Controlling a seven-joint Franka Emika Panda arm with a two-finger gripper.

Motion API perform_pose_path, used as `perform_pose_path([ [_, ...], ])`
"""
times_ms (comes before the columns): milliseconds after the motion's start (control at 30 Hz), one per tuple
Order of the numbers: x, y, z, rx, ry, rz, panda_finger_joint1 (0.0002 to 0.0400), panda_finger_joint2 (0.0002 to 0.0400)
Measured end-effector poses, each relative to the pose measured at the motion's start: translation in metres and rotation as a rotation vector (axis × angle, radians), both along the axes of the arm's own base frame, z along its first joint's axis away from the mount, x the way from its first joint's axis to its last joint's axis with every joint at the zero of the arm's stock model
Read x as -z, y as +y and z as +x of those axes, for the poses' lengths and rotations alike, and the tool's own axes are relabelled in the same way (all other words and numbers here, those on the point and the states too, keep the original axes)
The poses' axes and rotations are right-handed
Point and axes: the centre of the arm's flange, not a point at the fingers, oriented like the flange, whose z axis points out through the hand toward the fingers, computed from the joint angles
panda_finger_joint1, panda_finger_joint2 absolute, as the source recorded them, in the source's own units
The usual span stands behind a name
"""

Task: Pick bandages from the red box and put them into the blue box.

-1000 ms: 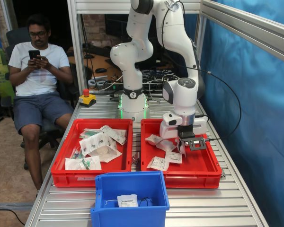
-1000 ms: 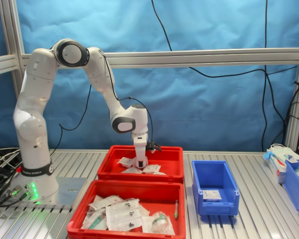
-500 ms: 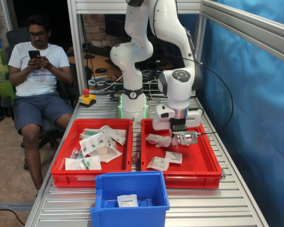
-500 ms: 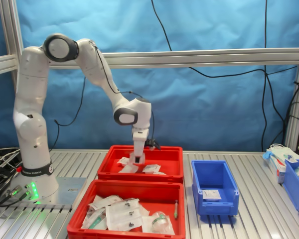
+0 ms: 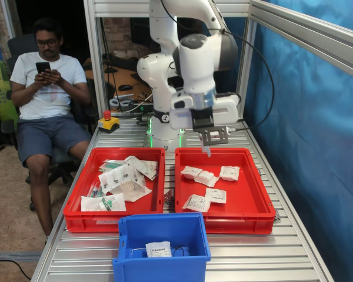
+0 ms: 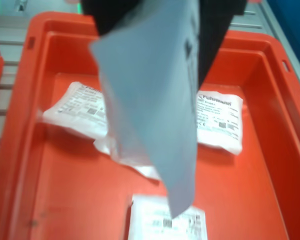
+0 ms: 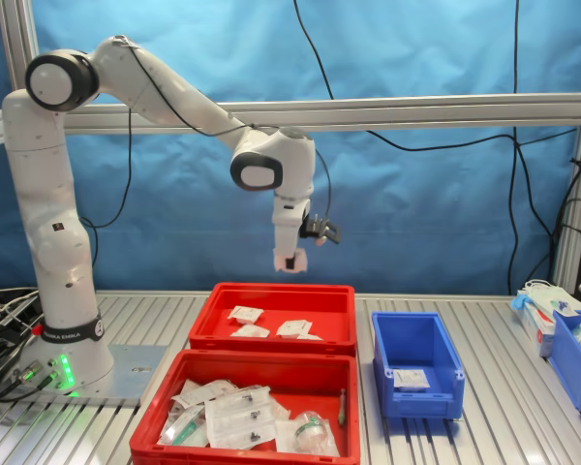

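arm (image 7: 155,82): white rounded links | dark grey joint caps | black cable

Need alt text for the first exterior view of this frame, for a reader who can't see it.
A white robot arm's pincer holds a bandage packet in the air above the red box, where five more white packets lie. A blue box in front holds one packet, a second red tray beside holds clear bags, and a seated man looks at his phone.
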Motion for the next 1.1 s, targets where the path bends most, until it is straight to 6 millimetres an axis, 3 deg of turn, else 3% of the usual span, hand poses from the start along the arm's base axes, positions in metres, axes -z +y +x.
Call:
perform_pose_path([
  [167,-0.028,-0.026,0.016,0.051,-0.037,0.018,0.0058,0.0058],
  [267,-0.051,-0.055,0.03,0.105,-0.073,0.026,0.0058,0.0058],
  [467,-0.074,-0.086,0.048,0.163,-0.122,0.021,0.0058,0.0058],
  [767,-0.086,-0.107,0.076,0.206,-0.162,-0.028,0.0058,0.0058],
  [1100,-0.078,-0.115,0.121,0.228,-0.222,-0.138,0.0058,0.0058],
])
